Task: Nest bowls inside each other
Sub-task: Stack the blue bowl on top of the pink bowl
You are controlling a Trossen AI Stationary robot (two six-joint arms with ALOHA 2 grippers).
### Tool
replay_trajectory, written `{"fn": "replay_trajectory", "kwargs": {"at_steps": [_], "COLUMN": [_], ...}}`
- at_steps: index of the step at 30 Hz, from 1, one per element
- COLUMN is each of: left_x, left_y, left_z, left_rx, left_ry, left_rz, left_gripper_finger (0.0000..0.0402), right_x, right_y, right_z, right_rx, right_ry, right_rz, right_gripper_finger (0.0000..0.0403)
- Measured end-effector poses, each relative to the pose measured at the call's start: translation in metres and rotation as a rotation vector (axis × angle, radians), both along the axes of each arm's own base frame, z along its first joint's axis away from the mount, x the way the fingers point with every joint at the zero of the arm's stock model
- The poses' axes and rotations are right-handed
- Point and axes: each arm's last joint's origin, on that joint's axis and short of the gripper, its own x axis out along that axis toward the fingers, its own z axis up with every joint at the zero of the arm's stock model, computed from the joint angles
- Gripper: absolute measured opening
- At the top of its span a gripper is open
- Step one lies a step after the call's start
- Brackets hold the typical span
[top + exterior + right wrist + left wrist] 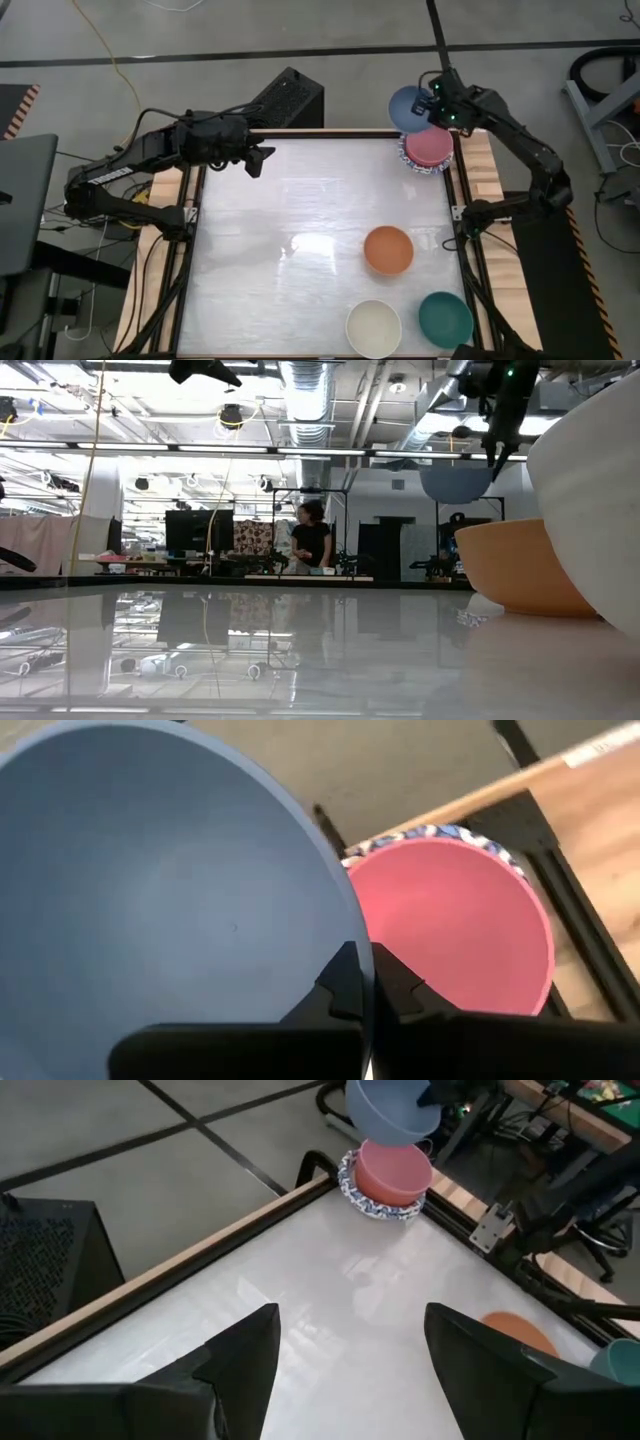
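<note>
A blue bowl hangs in the air at the table's far right corner with my right gripper shut on it. Just beside and below it stands a stack: a pink bowl nested in a white bowl with a blue patterned rim. An orange bowl, a cream bowl and a teal bowl rest on their bases on the right half of the table. My left gripper hovers open over the far left of the table, with nothing between its fingers. My right gripper pinches the blue bowl's rim on the side nearest the stack, one finger inside the bowl and one outside. The fingers slant downward onto the rim. The bowl is lifted clear, its opening up, hanging beside and below the fingers.
The table's wooden frame and dark rail run along the right edge next to the stack. A black box stands beyond the far edge. The white tabletop lies bare over its left and middle. A person stands far off in the room.
</note>
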Motion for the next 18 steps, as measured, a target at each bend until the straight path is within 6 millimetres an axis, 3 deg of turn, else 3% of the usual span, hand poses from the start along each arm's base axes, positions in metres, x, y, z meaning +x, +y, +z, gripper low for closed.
{"fn": "replay_trajectory", "kwargs": {"at_steps": [8, 18], "left_x": [0.0, 0.0], "left_y": [0.0, 0.0], "left_z": [-0.001, -0.001], "left_rx": [0.012, 0.045], "left_ry": [0.017, 0.037], "left_rz": [-0.013, -0.034], "left_gripper_finger": [0.0238, 0.0238], "right_x": [0.008, -0.016], "right_y": [0.03, 0.07], "right_z": [-0.034, -0.063], "right_rx": [0.005, -0.048], "right_ry": [-0.107, -0.303], "right_rz": [-0.31, -0.738], "right_gripper_finger": [0.001, 0.0011]}}
